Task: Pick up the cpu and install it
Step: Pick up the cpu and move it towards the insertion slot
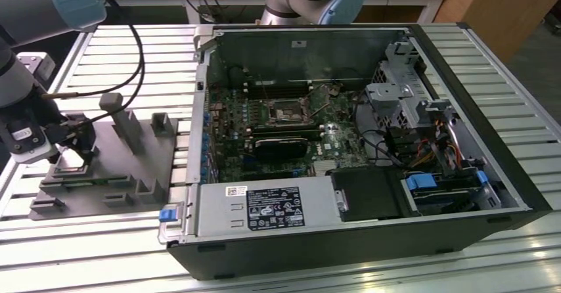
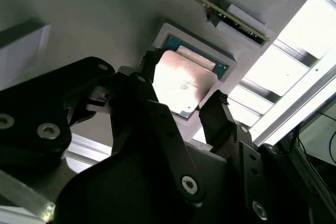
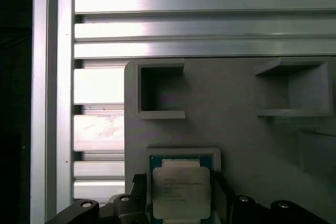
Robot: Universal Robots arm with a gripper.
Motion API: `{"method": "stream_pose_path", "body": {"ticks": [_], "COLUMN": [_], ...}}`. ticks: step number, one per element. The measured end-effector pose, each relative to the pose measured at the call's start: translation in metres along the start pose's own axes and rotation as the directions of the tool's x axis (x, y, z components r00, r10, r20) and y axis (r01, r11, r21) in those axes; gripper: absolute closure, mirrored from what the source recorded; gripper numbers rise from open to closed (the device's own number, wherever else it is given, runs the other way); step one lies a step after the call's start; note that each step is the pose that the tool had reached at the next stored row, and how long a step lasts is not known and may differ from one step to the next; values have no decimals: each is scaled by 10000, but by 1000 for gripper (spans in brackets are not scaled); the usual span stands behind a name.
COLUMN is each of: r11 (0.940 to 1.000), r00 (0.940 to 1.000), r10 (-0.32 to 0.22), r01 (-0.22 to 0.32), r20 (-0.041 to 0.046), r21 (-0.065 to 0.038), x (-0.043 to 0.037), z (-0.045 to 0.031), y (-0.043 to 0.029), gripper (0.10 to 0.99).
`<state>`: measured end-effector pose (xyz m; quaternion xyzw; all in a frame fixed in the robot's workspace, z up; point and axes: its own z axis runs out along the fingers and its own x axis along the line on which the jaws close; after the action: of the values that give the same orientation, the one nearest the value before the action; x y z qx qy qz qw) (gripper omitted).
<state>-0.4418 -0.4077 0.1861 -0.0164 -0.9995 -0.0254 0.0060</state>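
Here, one hand (image 2: pixel 184 80) straddles one cpu (image 3: pixel 181 190).

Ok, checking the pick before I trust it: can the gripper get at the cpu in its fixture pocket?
Likely yes: the gripper, jaws open, straddles the cpu in the fixture plate; nothing covers it.

Silvery square cpu (image 3: pixel 181 192) lies flat, seemingly recessed.

cpu (image 3: pixel 181 192) recessed in fixture plate (image 3: pixel 236 129)
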Motion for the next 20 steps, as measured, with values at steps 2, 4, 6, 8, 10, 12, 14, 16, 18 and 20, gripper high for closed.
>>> {"method": "stream_pose_path", "body": {"ticks": [2,4,6,8,10,12,14,16,18,20], "r11": [10000,10000,10000,10000,10000,10000,10000,10000,10000,10000], "r00": [10000,10000,10000,10000,10000,10000,10000,10000,10000,10000], "r10": [-2,-2,-1,-2,-2,-2,-1,-1,-2,-2], "r01": [2,2,1,2,2,2,1,1,2,2], "r20": [2,1,-2,-3,-1,1,5,1,1,0], "r21": [-1,0,2,3,1,0,-3,-1,-1,0], "x": [1,3,3,3,3,3,2,3,4,4], "z": [2,5,9,10,12,13,4,-26,-64,-100], "y": [0,0,-1,-1,-1,-1,0,1,3,5], "gripper": [471,471,490,553,553,553,553,553,553,553]}}
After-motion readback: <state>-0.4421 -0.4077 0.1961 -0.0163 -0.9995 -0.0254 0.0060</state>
